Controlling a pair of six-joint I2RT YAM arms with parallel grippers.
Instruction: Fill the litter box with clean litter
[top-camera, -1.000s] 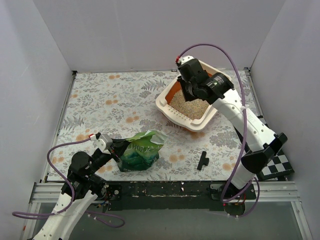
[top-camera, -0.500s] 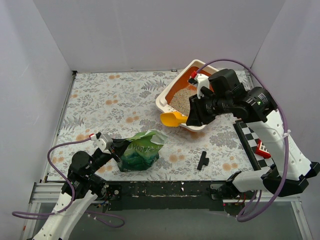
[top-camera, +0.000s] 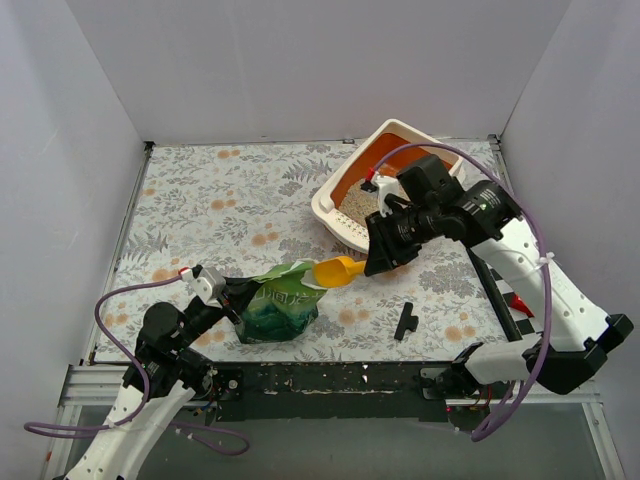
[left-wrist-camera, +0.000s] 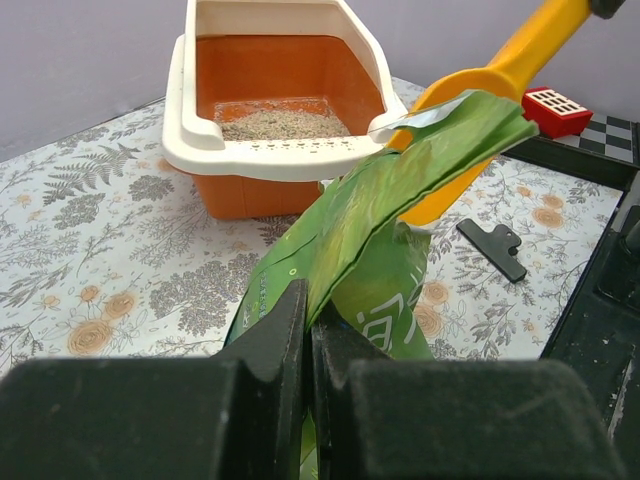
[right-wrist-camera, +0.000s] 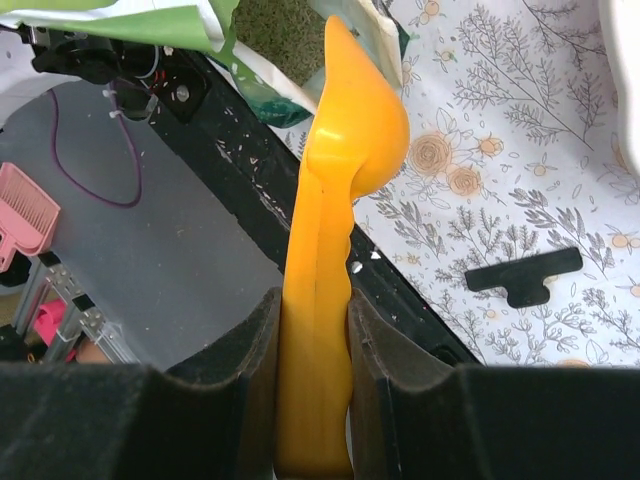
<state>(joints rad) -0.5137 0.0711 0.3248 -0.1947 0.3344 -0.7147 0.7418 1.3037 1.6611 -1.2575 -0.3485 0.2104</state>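
The litter box (top-camera: 330, 205), cream outside and orange inside, stands at the back right, tilted, with clean litter (top-camera: 351, 206) in it; it also shows in the left wrist view (left-wrist-camera: 290, 155) with its litter (left-wrist-camera: 280, 125). My left gripper (top-camera: 228, 295) is shut on the top edge of the green bag (top-camera: 282, 305), holding its mouth open (left-wrist-camera: 308, 330). My right gripper (top-camera: 378, 258) is shut on the handle of a yellow scoop (top-camera: 340, 270). The scoop's bowl (right-wrist-camera: 355, 130) is at the bag's mouth (right-wrist-camera: 150, 20), where granules (right-wrist-camera: 280, 20) show inside.
A black clip (top-camera: 404, 321) lies on the floral mat right of the bag. A checkered board with a red block (left-wrist-camera: 553, 108) lies at the right edge under my right arm. White walls enclose three sides. A pink scoop (right-wrist-camera: 25, 220) lies below the table's front.
My right arm swung from the litter box toward the front left, carrying the yellow scoop to the bag's mouth. The left gripper and the bag have not moved.
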